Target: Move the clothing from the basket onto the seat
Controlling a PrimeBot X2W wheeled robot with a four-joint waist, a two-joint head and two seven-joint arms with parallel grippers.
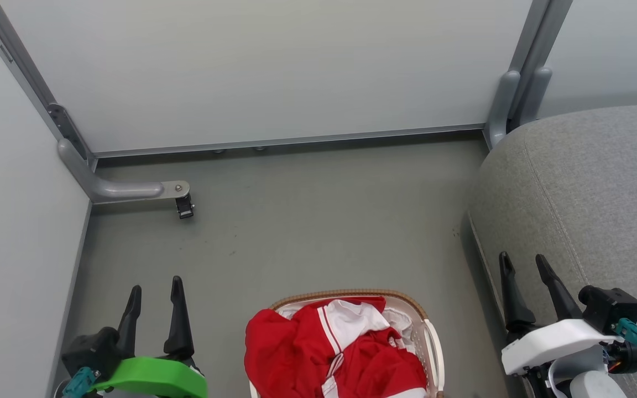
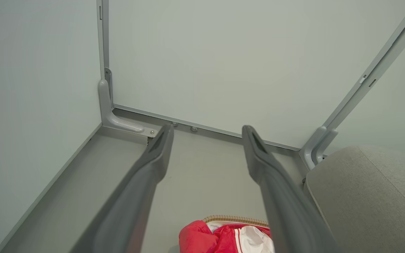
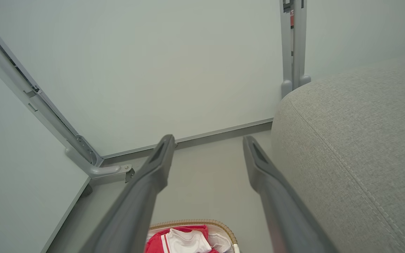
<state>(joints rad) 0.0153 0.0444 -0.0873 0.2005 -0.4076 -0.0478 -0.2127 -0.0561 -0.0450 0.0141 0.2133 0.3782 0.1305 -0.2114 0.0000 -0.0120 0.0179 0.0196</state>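
Task not started, by the look: clothing (image 1: 346,348) sits heaped in basket (image 1: 351,293) on floor, seat (image 1: 589,193) just to its right w/ nothing on visible part. L pincer (image 1: 156,283) & R pincer (image 1: 522,257) both wide, holding nothing.

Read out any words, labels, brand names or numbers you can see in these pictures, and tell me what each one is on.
Nothing can be read for certain.
Small red label on the grey post: it carries marks, but they are too small and blurred to read.
Clothing: white stripes and panels, no lettering or logo visible.
Basket and seat: no text.
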